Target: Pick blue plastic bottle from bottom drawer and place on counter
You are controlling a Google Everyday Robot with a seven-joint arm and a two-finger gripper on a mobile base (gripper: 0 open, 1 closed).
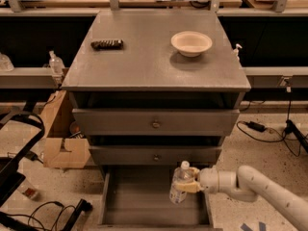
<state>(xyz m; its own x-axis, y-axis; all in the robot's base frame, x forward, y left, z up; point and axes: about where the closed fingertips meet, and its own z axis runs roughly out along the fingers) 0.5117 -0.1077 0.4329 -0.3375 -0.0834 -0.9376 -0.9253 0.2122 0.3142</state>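
Observation:
The blue plastic bottle point(180, 183) is clear with a white cap and stands nearly upright over the right side of the open bottom drawer point(139, 201). My gripper point(191, 182) reaches in from the lower right on a white arm and is shut on the bottle's side, holding it lifted above the drawer floor. The grey counter point(144, 57) spreads above the two closed drawer fronts.
A white bowl point(191, 42) sits on the counter at the right and a dark flat bar point(107, 44) at the left. A cardboard box point(62, 138) and cables lie on the floor left of the cabinet. Pump bottles point(56, 64) stand on side benches.

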